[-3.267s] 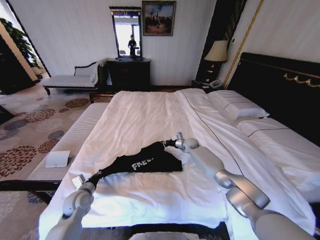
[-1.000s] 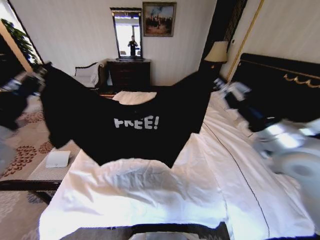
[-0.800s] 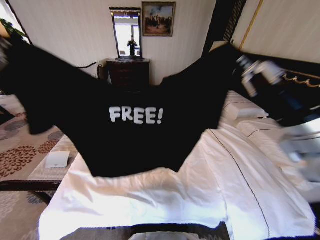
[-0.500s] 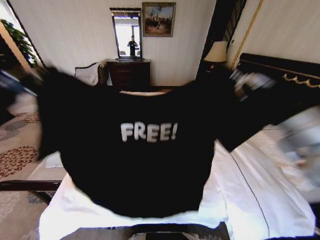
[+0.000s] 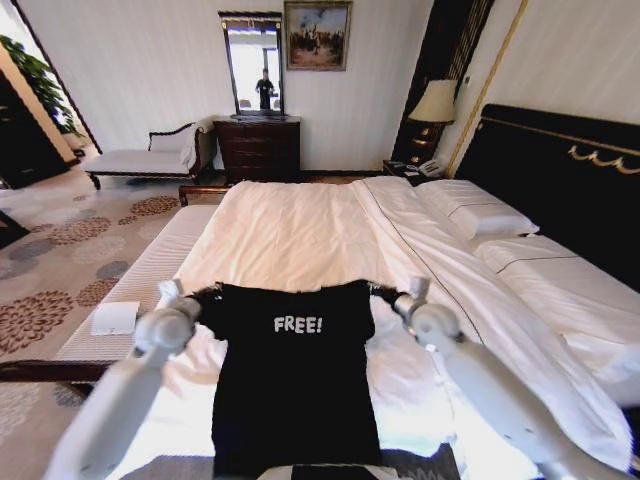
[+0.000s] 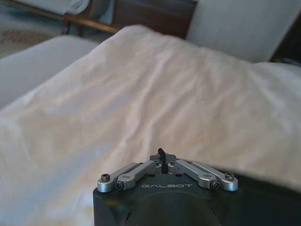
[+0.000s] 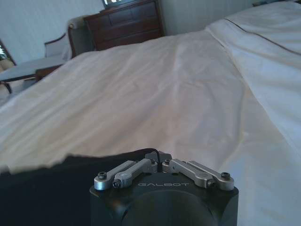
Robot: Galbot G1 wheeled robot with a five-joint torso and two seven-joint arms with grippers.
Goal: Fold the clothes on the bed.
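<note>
A dark dresser point(image 5: 259, 148) under a mirror point(image 5: 253, 65), a white chaise point(image 5: 140, 160) beside it, a lamp point(image 5: 434, 102).

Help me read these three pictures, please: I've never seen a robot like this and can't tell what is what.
The wide picture comes from a camera on the robot's head, looking down over a bed with white sheets. The two grey arms reaching in from the bottom are the robot's own.

Each arm ends in a gripper. The left gripper and the right gripper each pinch one upper corner of a black T-shirt printed FREE!, which lies spread flat on the sheet between them, its bottom end towards the robot.

The other two pictures come from cameras on the wrists. Each shows the black gripper body marked GALBOT at the bottom, with its metal fingers closed on a scrap of black cloth, and the white sheet beyond.

Behind the bed stand a dresser and a lamp.
</note>
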